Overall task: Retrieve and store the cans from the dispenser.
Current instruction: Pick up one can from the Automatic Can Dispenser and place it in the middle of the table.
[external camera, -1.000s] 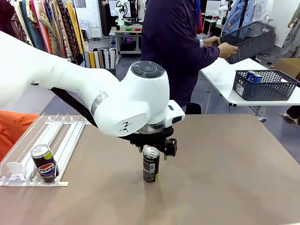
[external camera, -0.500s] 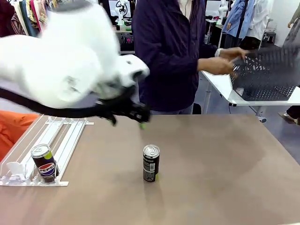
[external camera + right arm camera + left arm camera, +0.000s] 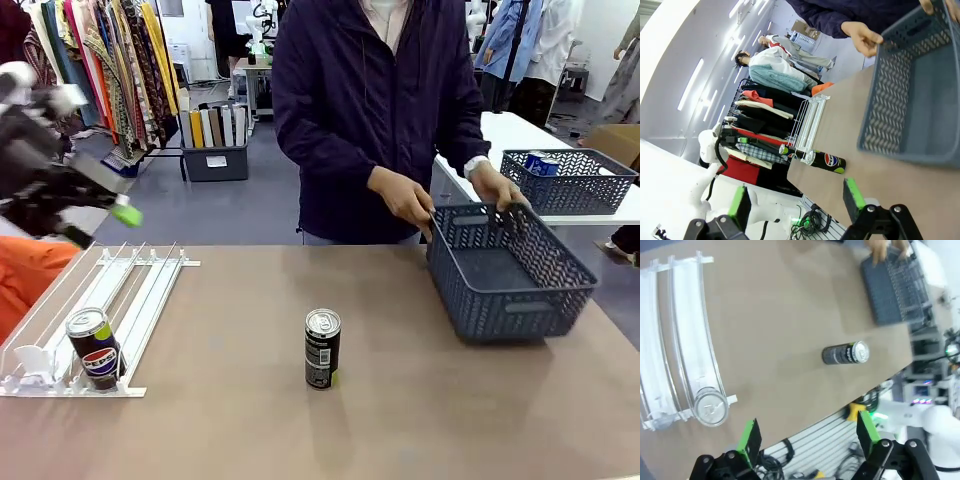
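Observation:
A black can [image 3: 322, 348] stands upright alone mid-table; it also shows as the black can [image 3: 846, 353] and the black can [image 3: 827, 161]. A Pepsi can [image 3: 93, 348] sits at the low end of the white dispenser [image 3: 130, 290], its silver top [image 3: 711, 409] visible among the dispenser rails [image 3: 685, 335]. My left gripper [image 3: 90, 205] hangs blurred, high over the table's far left edge, open and empty, with its left gripper pads [image 3: 807, 437] wide apart. My right gripper [image 3: 796, 197] is open too, holding nothing, off the table's right side.
A person at the far side holds a dark grey mesh basket [image 3: 510, 270] on the table's right part with both hands [image 3: 405, 200]. Another basket [image 3: 568, 180] with items stands on a white table behind. Bare tabletop lies between can and basket.
My left gripper opened off the black can, rose and swung far left above the dispenser. The person brought the grey basket down onto the table's right side.

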`<action>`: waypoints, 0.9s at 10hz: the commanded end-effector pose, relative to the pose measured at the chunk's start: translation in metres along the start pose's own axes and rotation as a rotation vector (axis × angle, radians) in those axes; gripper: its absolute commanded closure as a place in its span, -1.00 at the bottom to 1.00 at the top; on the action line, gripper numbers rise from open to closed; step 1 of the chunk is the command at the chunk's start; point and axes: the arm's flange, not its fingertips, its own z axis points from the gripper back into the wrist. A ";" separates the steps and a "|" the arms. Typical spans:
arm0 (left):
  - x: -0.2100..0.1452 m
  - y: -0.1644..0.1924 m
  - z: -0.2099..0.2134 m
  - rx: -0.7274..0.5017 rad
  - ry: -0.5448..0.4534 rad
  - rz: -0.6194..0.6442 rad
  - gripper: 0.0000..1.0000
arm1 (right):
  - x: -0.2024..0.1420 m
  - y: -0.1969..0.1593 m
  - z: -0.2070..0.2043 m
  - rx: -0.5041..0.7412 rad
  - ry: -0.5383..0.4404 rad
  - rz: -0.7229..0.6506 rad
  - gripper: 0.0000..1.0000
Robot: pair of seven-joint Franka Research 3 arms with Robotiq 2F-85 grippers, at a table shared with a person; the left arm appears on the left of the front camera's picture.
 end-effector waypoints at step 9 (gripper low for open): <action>-0.055 0.150 0.050 -0.493 -0.204 0.109 -1.00 | 0.005 0.003 -0.002 0.020 -0.023 0.005 -1.00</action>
